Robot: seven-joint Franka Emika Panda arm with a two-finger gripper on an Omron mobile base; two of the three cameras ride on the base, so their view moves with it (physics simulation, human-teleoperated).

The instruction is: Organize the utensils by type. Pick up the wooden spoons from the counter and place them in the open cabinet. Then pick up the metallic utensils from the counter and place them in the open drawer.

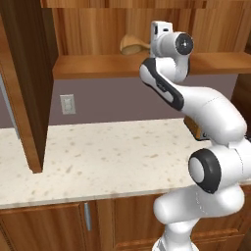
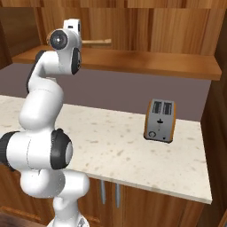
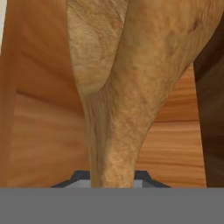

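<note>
Tool (image 3: 112, 181) clamped on wooden spoon (image 1: 133, 45); long axis horizontal, apparently just above open cabinet (image 1: 98, 66) shelf floor.

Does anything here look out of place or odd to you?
Only the wooden spoon: it isn't lying on the cabinet shelf yet, but is held over it in the gripper, bowl to one side and handle to the other. The toaster stands upright on the counter; nothing looks spilled or damaged.

No legible text, label or number anywhere.
</note>
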